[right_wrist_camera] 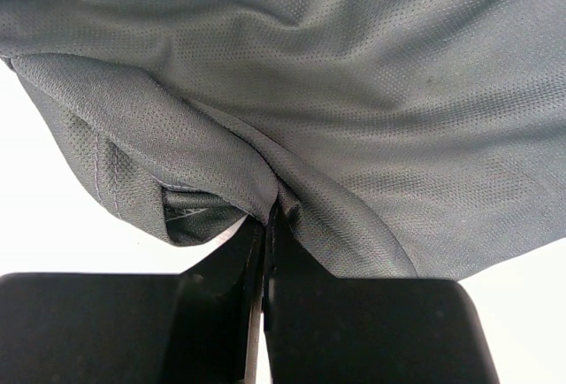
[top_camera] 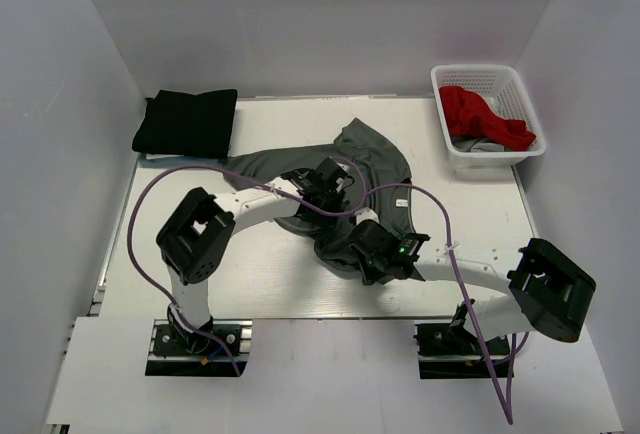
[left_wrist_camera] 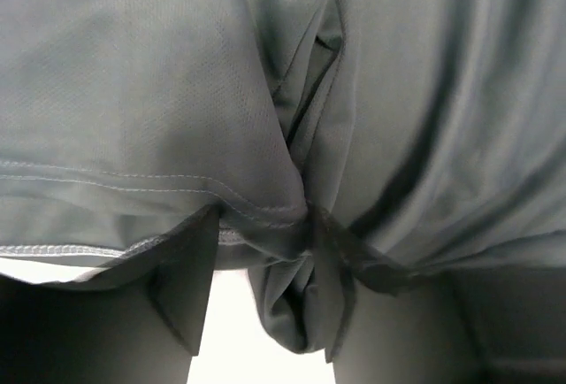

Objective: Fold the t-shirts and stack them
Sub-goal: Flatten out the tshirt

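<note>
The dark grey t-shirt [top_camera: 375,159] lies crumpled in the middle of the table. My left gripper [top_camera: 325,182] is over its middle. In the left wrist view the left gripper [left_wrist_camera: 265,225] has its jaws apart, with a hanging fold of the grey t-shirt [left_wrist_camera: 292,304] between them, against the right finger [left_wrist_camera: 389,331]. My right gripper [top_camera: 365,244] is at the shirt's near edge. In the right wrist view the right gripper [right_wrist_camera: 270,211] is shut on a pinch of the grey cloth [right_wrist_camera: 371,92]. The black t-shirt [top_camera: 187,121] lies folded at the back left. The red t-shirt [top_camera: 480,114] sits in the basket.
The white mesh basket [top_camera: 489,73] stands at the back right, with a bit of grey cloth under the red shirt. Purple cables [top_camera: 150,194] loop over both arms. White walls close in the table on three sides.
</note>
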Motion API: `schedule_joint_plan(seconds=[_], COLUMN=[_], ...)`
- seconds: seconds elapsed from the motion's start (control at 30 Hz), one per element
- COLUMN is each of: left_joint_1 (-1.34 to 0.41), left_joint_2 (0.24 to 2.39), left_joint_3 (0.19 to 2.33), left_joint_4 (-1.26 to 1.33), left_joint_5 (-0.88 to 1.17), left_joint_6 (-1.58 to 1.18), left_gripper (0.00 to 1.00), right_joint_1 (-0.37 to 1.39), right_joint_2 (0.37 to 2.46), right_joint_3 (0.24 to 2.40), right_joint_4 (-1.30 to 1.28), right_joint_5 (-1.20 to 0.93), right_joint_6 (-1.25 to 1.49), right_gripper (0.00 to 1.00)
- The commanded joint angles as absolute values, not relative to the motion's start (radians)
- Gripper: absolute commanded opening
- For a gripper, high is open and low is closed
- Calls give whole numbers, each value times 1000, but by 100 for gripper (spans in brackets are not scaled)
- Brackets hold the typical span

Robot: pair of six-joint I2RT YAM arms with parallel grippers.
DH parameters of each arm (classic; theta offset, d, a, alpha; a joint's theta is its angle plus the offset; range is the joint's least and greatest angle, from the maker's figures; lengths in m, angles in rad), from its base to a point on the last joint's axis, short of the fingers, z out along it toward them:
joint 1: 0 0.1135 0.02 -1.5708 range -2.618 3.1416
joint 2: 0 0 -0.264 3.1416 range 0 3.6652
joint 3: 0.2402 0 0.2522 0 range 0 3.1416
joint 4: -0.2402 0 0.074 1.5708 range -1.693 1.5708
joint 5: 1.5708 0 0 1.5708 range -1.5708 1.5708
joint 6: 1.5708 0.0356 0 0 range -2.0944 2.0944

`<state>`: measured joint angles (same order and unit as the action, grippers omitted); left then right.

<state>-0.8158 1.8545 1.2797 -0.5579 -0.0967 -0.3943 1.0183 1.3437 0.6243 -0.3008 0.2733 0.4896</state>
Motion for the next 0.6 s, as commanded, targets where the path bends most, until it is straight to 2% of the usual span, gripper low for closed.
schedule_joint_plan(seconds=[0.0, 0.1, 0.17, 0.5, 0.57], left_joint_1=[-819, -819, -819, -819, -819], left_joint_2=[1874, 1853, 1812, 1654, 1600], left_joint_3=[1327, 1327, 1327, 1324, 1295], left_joint_4=[-601, -612, -612, -820, -831], left_joint_5=[-89, -116, -158, -337, -374], left_joint_6=[-413, -434, -443, -512, -535], left_gripper=[41, 22, 19, 19, 23], right_joint_1=[1006, 1000, 999, 996, 991], right_joint_2=[1362, 1356, 1358, 1339, 1335], right_joint_3=[604, 600, 601, 606, 598], right_joint_4=[-318, -318, -318, -377, -385], right_joint_5=[278, 273, 268, 281, 281], right_joint_6=[491, 489, 489, 495, 500], right_gripper=[0, 0, 0, 0, 0])
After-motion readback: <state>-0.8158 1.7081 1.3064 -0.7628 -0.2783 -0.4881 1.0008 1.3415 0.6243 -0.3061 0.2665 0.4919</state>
